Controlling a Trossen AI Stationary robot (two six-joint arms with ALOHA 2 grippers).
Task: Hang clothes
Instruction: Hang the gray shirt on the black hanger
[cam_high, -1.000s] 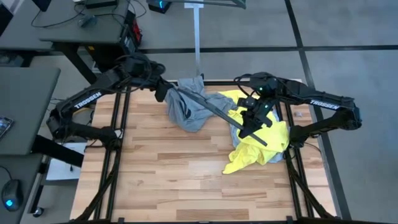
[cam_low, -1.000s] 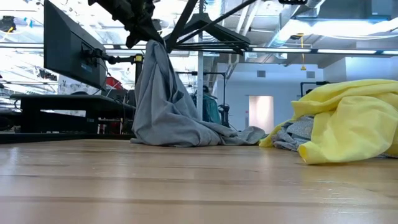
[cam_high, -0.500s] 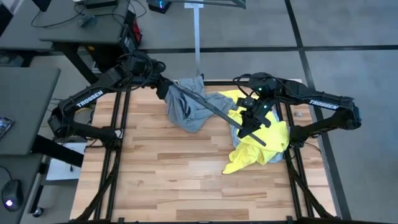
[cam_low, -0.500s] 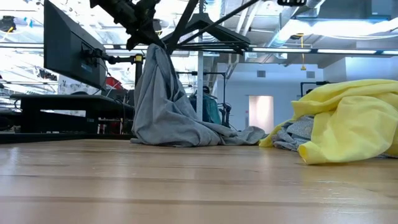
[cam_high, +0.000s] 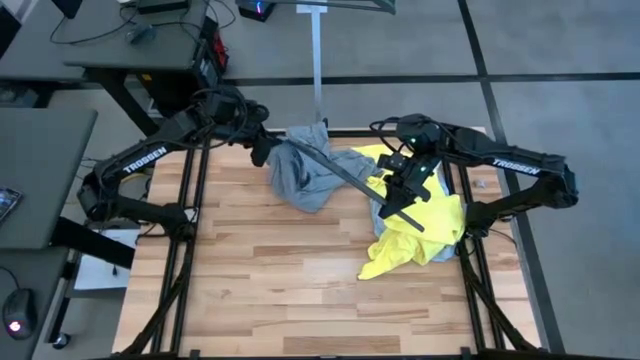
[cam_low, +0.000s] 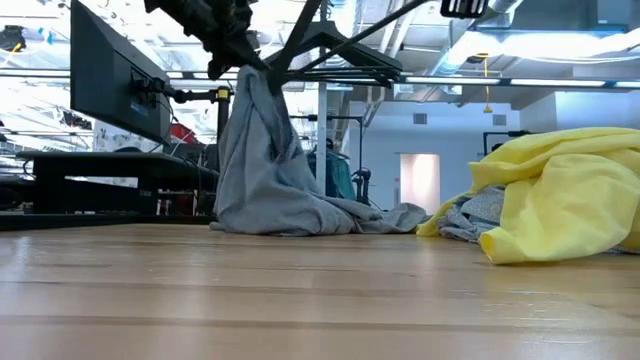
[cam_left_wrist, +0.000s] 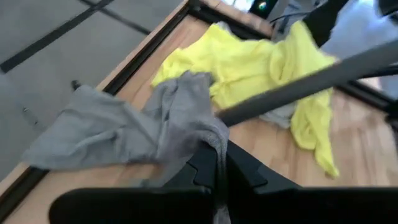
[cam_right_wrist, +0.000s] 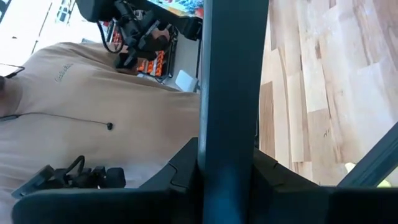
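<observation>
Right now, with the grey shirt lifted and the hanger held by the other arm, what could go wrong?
1. The left gripper pinches only an edge of the grey shirt; most of it hangs down to the table, so it may slip out.
2. The right gripper holds the hanger at one end, and its long bar reaches into the shirt; it may snag the fabric or twist between the fingers.
3. The yellow shirt lies under the right arm and could get dragged.

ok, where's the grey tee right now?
High view: the grey T-shirt is at the table's far edge near the middle, pinched and lifted by the left hand, just left of the yellow T-shirt.
</observation>
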